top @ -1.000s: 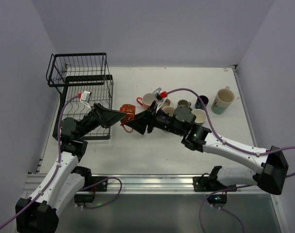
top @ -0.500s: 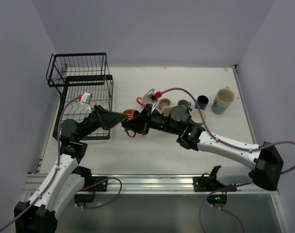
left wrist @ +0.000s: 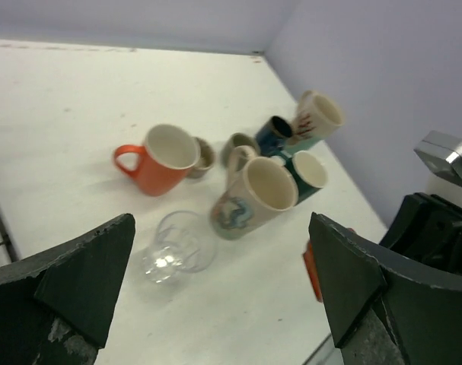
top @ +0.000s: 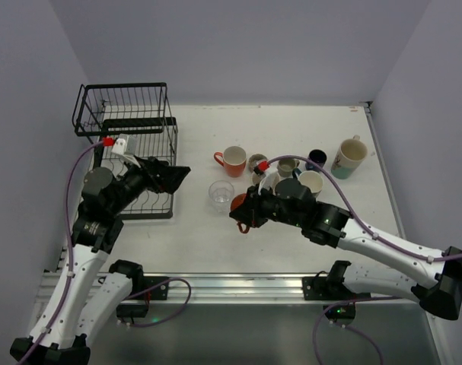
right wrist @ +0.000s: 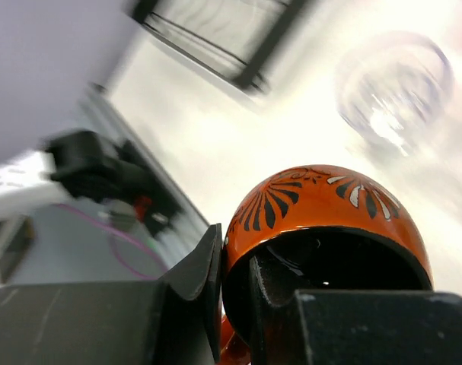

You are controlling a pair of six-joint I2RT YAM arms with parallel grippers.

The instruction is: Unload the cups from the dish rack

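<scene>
White counter [top: 291,125]: carries every item listed below except the patterned orange cup.

Black wire dish rack [top: 128,122]: stands in the far-left corner. Raised basket toward the far edge, lower slotted tray toward the near edge. The left arm reaches across the tray.

Left pincer [top: 172,176]: hangs over the right side of the lower tray, pointing toward the cups. Fingers spread wide, nothing between them; the wrist view shows counter and cups through the gap.

Right pincer [top: 246,211]: mid-counter, on the near-edge side of the cup group. Clamped on the wall of the patterned orange cup [right wrist: 322,205], one finger inside the mouth, one outside. The cup's handle hangs toward the near edge. The cup is held clear of the counter.

Tall cream mug [top: 350,157]: green base, upright, close to the right edge, apart from the group.

Orange-red mug [top: 234,160]: upright, mid-counter, handle toward the left edge.

Cream picture mug [left wrist: 253,196]: in the group, just beside the dark teal mug.

Dark teal mug [left wrist: 308,171]: cream inside, on the right-edge side of the picture mug.

Clear glass tumbler [top: 221,192]: upright, between the orange-red mug and the patterned orange cup, just beside the latter.

Dark blue cup [top: 316,159]: far side of the group, near the tall cream mug.

Grey-olive cup [top: 288,164]: small, in the group, toward the far edge.

Brown cup [top: 257,162]: small, just beside the orange-red mug on its right-edge side.
</scene>
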